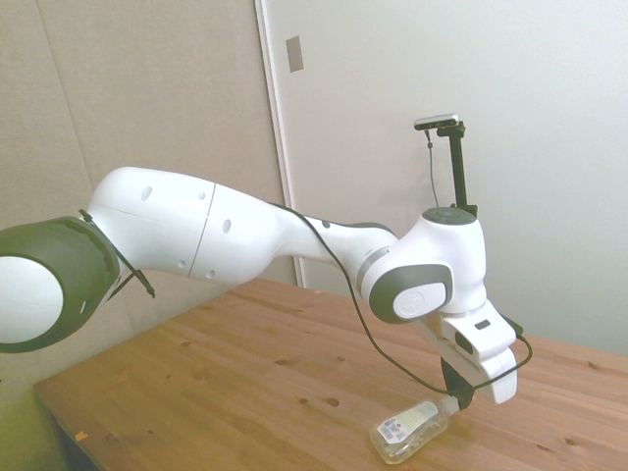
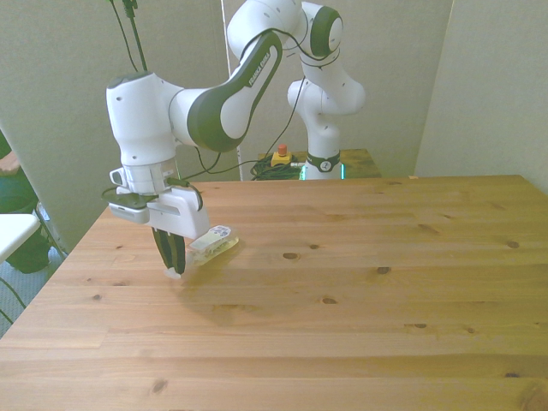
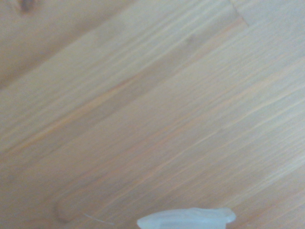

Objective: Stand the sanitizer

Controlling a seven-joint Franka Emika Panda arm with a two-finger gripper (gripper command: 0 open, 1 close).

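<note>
Closed on the pump end of the sanitizer (image 1: 412, 430), the hand (image 1: 458, 397), fingers pinching the white nozzle so the body hangs off to one side. Tilted, nozzle end raised, base end low and seemingly touching or just clear of the tabletop (image 1: 245, 373); cannot tell which. In the front view, held near the front view's left edge of the tabletop (image 2: 360, 282), label (image 2: 218, 233) facing up, the hand (image 2: 174, 267) reaching down almost to the wood. Gripped at the top probably so the base can pivot down and take the weight. Not yet upright; likely mid-way through tipping up. Slipping at the narrow nozzle the main risk. In the wrist view, only a pale blurred nozzle part (image 3: 187, 219) over wood grain.
</note>
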